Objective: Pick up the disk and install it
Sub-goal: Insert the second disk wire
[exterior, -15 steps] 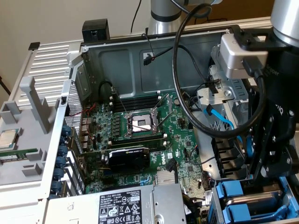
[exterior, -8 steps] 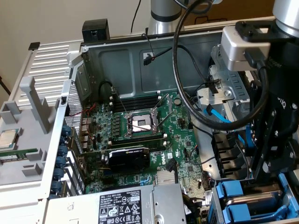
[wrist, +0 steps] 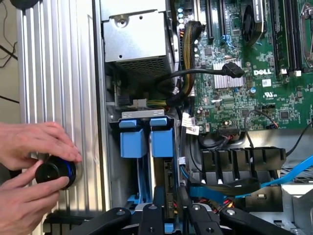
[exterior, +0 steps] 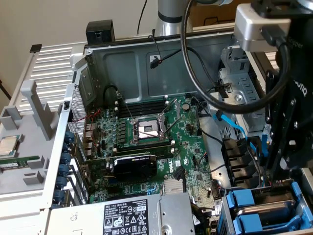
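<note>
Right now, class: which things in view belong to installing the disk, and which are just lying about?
Job: disk, gripped edge-on; gripper; blue drive bay.
Lying about: power supply; CPU chip; motherboard; person's hands on a black knob.

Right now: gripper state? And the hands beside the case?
Gripper: closed on the disk.
Person's hands: both holding a round black knob.

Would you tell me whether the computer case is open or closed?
Open: the computer case has no side panel, exposing the motherboard.
</note>
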